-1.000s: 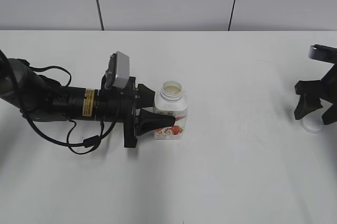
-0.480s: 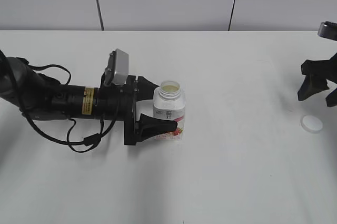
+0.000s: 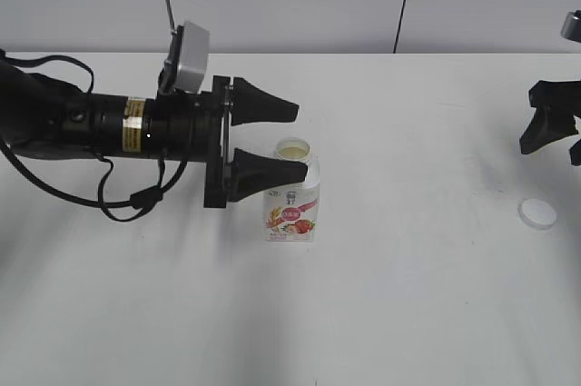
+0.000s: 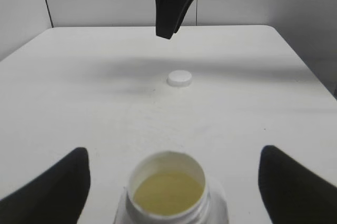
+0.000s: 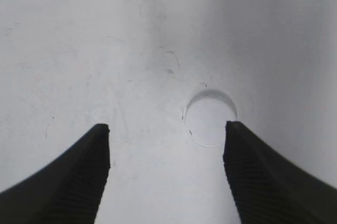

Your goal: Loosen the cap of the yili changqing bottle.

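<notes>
Left end effector (image 3: 272,139) is spread wide and holds nothing; in the exterior view one finger (image 3: 263,109) sits above and behind the yili changqing bottle (image 3: 292,193), and the other finger (image 3: 263,173) crosses in front of the bottle's upper left shoulder; contact there cannot be told. In the left wrist view both fingers stand well out to either side of the bottle neck, with clear gaps. The bottle stands upright on the white counter (image 3: 408,295) near the middle, neck uncapped, pale yellowish contents visible inside, red-pink label facing the camera. The cap (image 3: 537,212) lies flat on the counter far to the right, well apart from the bottle. Right end effector (image 5: 166,171) is also spread wide and empty, raised above the counter; in the right wrist view the cap (image 5: 210,117) lies on the counter between and beyond its two fingers, touching neither. In the exterior view the right end effector hangs at the right edge, above the cap.
</notes>
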Controlling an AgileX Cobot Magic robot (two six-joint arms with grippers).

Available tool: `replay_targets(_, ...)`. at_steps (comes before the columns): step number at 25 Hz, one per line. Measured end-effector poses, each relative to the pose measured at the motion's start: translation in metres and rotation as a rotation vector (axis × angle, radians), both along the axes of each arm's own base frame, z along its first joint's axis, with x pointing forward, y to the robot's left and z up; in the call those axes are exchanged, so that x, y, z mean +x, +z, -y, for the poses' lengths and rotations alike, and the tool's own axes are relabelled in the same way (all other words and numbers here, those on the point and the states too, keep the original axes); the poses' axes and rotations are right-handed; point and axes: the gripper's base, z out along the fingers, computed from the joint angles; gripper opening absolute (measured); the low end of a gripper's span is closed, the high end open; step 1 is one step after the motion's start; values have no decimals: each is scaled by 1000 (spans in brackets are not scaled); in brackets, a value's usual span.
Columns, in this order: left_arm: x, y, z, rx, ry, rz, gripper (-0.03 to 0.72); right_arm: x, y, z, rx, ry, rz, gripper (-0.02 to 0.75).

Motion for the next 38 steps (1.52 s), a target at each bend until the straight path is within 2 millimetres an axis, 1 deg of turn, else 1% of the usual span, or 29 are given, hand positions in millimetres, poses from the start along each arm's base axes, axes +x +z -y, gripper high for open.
replay_targets(5, -3, 40, -1, -21, 25, -12, 594, -3, 8, -1, 12, 0, 4, 533)
replay_targets(7, -3, 55, -3, 8, 70, -24, 594, -5, 11, -2, 15, 2, 6, 533)
replay_targets(10, 0, 79, -10, 91, 209, -27, 594, -8, 18, -3, 20, 8, 5, 533)
replay_targets(12, 5, 91, -18, 171, 350, -3, 594, -11, 22, -3, 23, 16, 2, 533)
replay_targets(14, 12, 102, -30, 253, 525, 26, 594, -13, 30, -4, 29, 26, -2, 533)
replay_targets(16, 21, 110, -48, 346, 764, 52, 594, -14, 39, -5, 36, 35, 0, 531)
replay_targets(18, 29, 114, -69, 425, 1006, 58, 594, -16, 48, -6, 43, 43, 5, 532)
replay_targets(20, 33, 112, -91, 500, 1257, 20, 592, -18, 57, -7, 47, 53, 8, 532)
replay_targets(22, 31, 109, -105, 566, 1412, -41, 590, -20, 67, -8, 49, 60, 21, 532)
replay_targets(24, 25, 105, -111, 627, 1460, -140, 589, -22, 76, -8, 50, 70, 31, 531)
replay_targets(27, 13, 104, -107, 628, 1440, -319, 587, -26, 87, -9, 55, 84, 32, 530)
replay_targets(30, 7, 116, -105, 634, 1472, -492, 584, -34, 94, -10, 58, 105, 4, 529)
replay_targets(32, 5, 126, -109, 671, 1507, -574, 585, -41, 98, -10, 48, 119, -34, 529)
replay_targets(35, -1, 133, -124, 784, 1567, -682, 583, -49, 104, -7, 7, 131, -49, 529)
replay_targets(38, -11, 133, -141, 929, 1587, -769, 583, -55, 110, -4, -38, 135, -37, 529)
